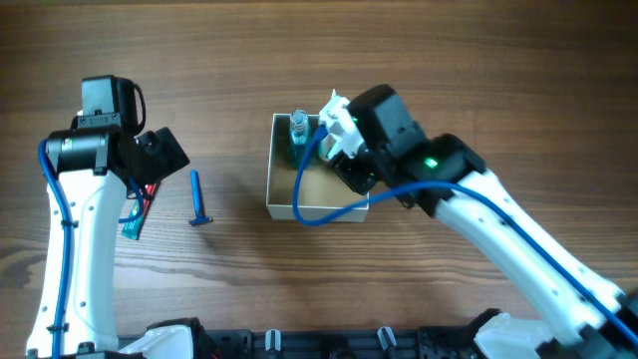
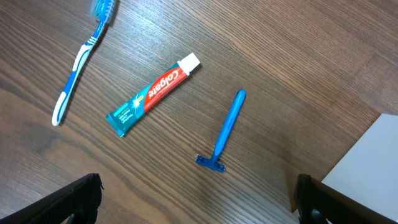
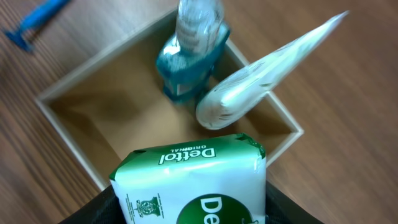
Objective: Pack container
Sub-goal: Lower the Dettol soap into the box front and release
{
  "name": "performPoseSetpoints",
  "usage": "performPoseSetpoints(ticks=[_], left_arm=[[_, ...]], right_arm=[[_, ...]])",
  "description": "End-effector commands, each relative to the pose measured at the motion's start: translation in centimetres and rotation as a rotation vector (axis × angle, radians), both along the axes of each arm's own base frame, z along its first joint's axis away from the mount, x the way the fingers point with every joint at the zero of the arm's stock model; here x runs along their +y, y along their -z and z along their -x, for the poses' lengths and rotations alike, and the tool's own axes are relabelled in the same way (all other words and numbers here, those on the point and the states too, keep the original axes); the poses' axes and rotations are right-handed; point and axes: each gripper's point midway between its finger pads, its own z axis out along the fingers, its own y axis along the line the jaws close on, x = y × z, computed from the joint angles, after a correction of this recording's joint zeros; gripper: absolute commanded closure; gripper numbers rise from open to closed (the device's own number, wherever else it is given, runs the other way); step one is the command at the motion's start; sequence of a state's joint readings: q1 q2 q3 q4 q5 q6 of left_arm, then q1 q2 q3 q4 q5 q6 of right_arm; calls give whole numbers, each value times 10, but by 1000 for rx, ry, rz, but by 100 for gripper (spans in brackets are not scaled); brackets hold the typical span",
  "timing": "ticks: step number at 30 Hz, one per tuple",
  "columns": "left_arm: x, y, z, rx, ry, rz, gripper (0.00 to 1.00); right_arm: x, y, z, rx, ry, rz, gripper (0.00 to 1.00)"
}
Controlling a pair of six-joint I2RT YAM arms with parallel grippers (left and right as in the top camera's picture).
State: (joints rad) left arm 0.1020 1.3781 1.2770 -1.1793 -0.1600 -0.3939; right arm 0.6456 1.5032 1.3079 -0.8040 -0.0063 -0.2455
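Presently, item by item:

- Right gripper (image 1: 349, 150): fingers pinched on a green-and-white Dettol pack (image 3: 193, 180), held above the near edge of the container (image 1: 271, 170). The pack is not yet inside.
- Container: at the middle of the table (image 1: 299, 50), open top up. It already holds a blue bottle (image 3: 189, 59) with a clear cap, standing in a far corner, and a white tube (image 3: 261, 81) that leans beside the bottle and sticks out over the wall.
- Left gripper (image 1: 159, 152): fingers spread wide and holding nothing, hovering over the loose items to the left of the container.
- Loose on the table: a blue razor (image 2: 225, 130), a toothpaste tube (image 2: 152, 93) and a blue toothbrush (image 2: 78, 65), lying apart from one another.

Progress, as a judgement: two items are packed and a third is about to go in. Three remain, so roughly half the work is left.
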Motion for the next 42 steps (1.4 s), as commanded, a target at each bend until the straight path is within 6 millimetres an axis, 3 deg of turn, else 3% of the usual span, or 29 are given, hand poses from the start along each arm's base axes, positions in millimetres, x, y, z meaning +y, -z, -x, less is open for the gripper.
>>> performPoseSetpoints(ticks=[1,5,8,9,12,14,17,19,20,22,23,25,27,29,32,35,38,42], left_arm=[[4,-5,-2,-6,10,-23,0],[4,-5,-2,-6,10,-23,0],[4,-5,-2,-6,10,-23,0],[4,-5,-2,-6,10,-23,0],[4,-5,-2,-6,10,-23,0],[4,-5,-2,-6,10,-22,0],[4,-5,-1,-3,10,-22,0],[4,-5,-1,-3,10,-22,0],[4,-5,-1,-2,10,-22,0],[4,-5,-1,-3,10,-22,0],[4,-5,-2,-8,10,-23,0],[2,-6,-5,-19,14,-12,0],[-4,-3,-7,-21,24,23,0],[-4,2,-10,-16,24,25,0],[-4,30,-13,64,23,34,0],[-5,66,-21,166,31,51,1],[-5,99,-21,271,30,64,2],[-13,129,-19,364,50,78,3]], right_arm=[[7,28,-9,34,-36,58,96],[10,51,-12,81,-36,87,90],[13,50,-11,84,-44,73,33],[13,50,-11,84,-44,73,27],[13,50,-11,87,-46,70,17],[14,47,-7,85,-52,71,16],[10,3,-4,0,33,12,16],[-21,-49,-14,-140,274,-70,15],[-51,-76,-20,-209,452,-123,14],[-105,-97,-23,-238,733,-210,10],[-130,-97,-23,-210,857,-253,9],[-175,-78,-22,-96,1055,-298,2],[-200,-47,-24,55,1137,-332,0],[-211,-24,-25,123,1182,-314,0],[-216,19,-24,230,1216,-226,0],[-215,45,-26,302,1228,-168,1],[-215,57,-26,333,1232,-142,0],[-215,58,-27,333,1232,-142,0]])
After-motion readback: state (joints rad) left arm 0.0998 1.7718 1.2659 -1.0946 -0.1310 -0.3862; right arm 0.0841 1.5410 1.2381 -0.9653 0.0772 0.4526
